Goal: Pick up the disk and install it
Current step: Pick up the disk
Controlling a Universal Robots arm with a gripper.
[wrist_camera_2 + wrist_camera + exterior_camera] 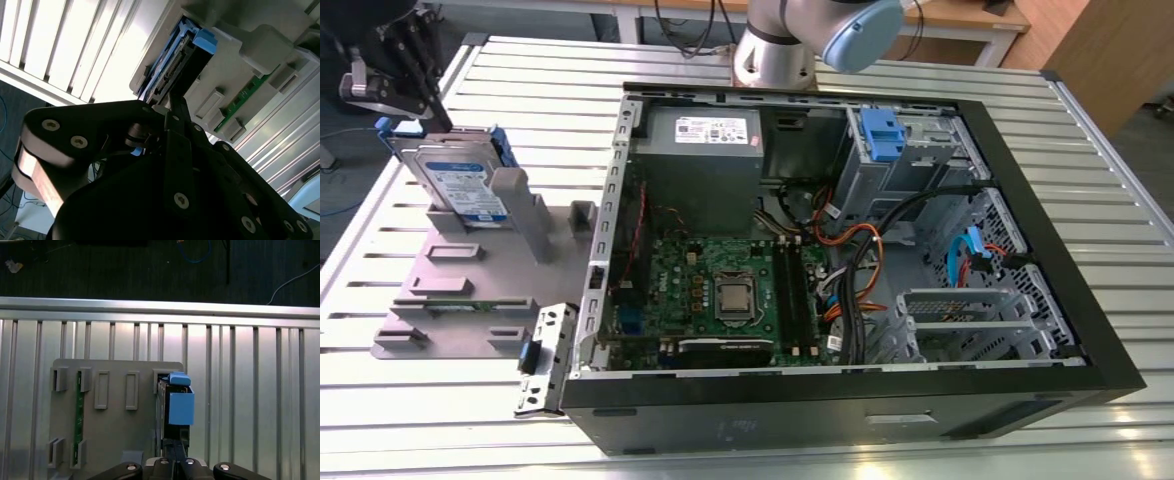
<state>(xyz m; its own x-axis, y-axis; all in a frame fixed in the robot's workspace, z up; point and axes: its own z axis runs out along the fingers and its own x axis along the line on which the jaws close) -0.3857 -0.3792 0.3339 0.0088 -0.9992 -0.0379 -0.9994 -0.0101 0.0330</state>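
The disk (460, 185) is a silver drive with a white-and-blue label and a blue carrier frame. It stands on edge in a slot of the grey fixture plate (467, 300), at the exterior view's left. My black gripper (411, 105) hangs at the disk's far upper end, close over its blue frame. In the second wrist view the gripper (175, 107) reaches right up to the disk's connector edge (172, 75). In the first wrist view the disk (175, 405) runs under the gripper (174, 462), its blue tab showing.
An open computer case (1107, 330) lies to the exterior view's right, with motherboard (720, 290), grey power supply (700, 140) and a blue-fronted drive cage (881, 135). A green memory stick (77, 415) sits in another fixture slot. A metal bracket (540, 355) lies beside the case on the slatted table (440, 420).
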